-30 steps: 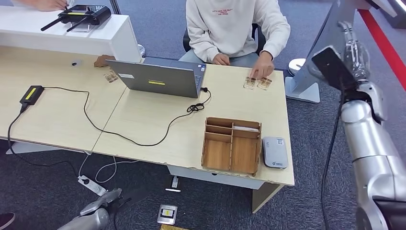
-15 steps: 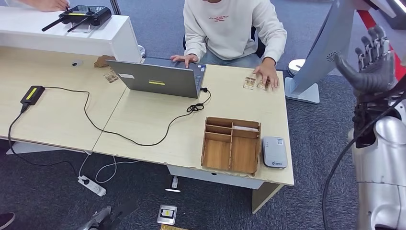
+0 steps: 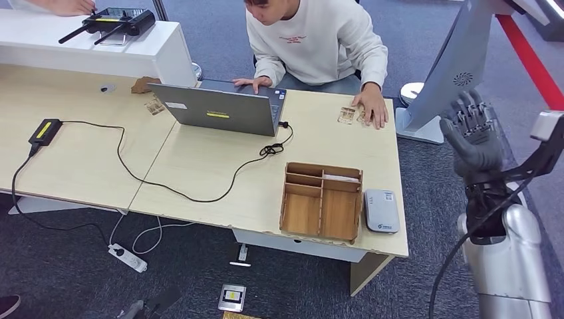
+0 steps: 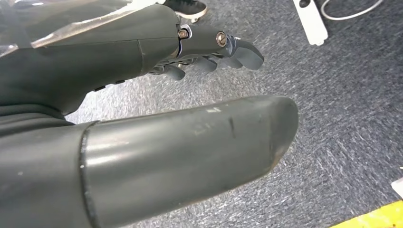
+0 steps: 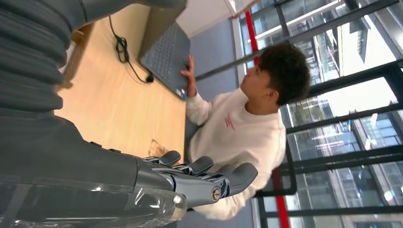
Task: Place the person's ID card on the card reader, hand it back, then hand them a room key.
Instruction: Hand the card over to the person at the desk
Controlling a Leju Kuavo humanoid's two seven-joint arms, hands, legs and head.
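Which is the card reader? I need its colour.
Light grey, the card reader right of the wooden organizer; the head view shows it best.

1. A light wooden desk (image 3: 199,166), made of two tabletops joined side by side, is the landmark; grey-blue carpet (image 3: 412,26) surrounds it on every side.
2. Against the desk's far left corner stands a raised white counter (image 3: 100,50).
3. Beyond the desk's far right corner a white stand (image 3: 452,66) leans over its flat base on the carpet, with a red floor stripe (image 3: 532,60) running past it.
4. Under the desk's near edge a white power strip (image 3: 128,258) lies on the carpet.
5. Past the desk's far side, tall dark-framed windows (image 5: 342,85) let in daylight, with strip lights (image 5: 294,21) showing in the glass.
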